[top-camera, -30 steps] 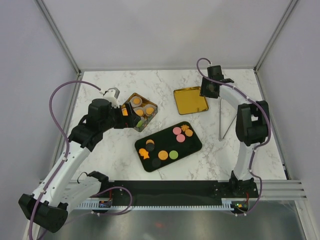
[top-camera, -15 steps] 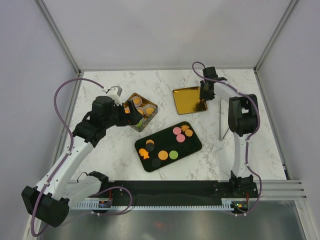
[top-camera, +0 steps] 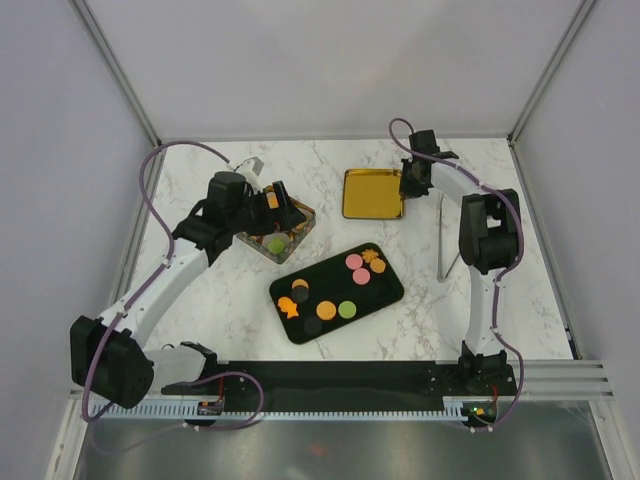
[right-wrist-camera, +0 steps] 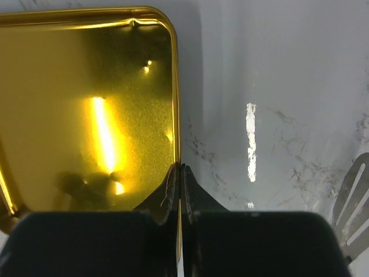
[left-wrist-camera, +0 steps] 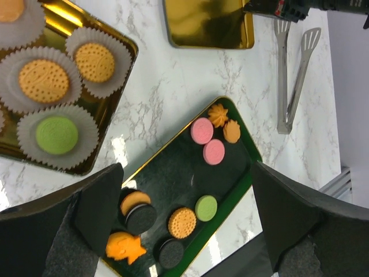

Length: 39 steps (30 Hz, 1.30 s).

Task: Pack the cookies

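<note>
Two notes: right end effector (right-wrist-camera: pixel 180 173) clamped on the gold lid (right-wrist-camera: pixel 86 115)'s rim, left end effector (left-wrist-camera: pixel 187 208) wide open by the tin (left-wrist-camera: pixel 124 49); keep your lift level and slow.

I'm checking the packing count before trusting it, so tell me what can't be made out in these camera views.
Top view: the left gripper covers part of the tin, so its cookies can't be counted.
Left wrist: the tin runs off the top-left edge; the fingers hide the black tray's corners.
Right wrist: the right gripper, shut at the lid's rim, hides whether it pinches it; the tongs run off the right edge.
</note>
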### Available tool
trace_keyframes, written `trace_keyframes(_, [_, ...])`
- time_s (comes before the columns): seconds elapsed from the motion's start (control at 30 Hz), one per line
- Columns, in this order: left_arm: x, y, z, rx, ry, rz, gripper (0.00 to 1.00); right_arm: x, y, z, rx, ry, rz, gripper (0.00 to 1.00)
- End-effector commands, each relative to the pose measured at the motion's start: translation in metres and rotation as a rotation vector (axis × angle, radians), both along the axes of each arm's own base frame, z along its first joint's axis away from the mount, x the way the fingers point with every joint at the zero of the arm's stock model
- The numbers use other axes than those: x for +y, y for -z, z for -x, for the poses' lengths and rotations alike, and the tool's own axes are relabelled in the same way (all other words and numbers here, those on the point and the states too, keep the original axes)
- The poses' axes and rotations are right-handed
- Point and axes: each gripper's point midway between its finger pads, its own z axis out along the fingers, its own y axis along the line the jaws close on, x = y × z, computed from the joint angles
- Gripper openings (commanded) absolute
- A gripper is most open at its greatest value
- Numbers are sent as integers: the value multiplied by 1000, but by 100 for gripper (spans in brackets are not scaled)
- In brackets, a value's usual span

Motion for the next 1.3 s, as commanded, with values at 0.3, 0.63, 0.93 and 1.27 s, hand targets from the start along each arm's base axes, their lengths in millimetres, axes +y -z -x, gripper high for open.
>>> trace_keyframes(0.3, [-34, -40, -72, -38, -8, 155, 100, 52, -147, 25, -247, -101, -165, 0])
trace_keyframes(0.63, [-42, -43, -95, -30, 5, 213, 100, 108, -190, 69, -302, -237, -299, 0])
trace_keyframes(0.93, [-43, -36, -96, -5, 13, 265, 87, 141, -197, 97, -297, -311, -410, 0])
trace_keyframes(1.27, [-45, -35, -80, 27, 47, 322, 30, 149, -186, 108, -293, -331, -417, 0])
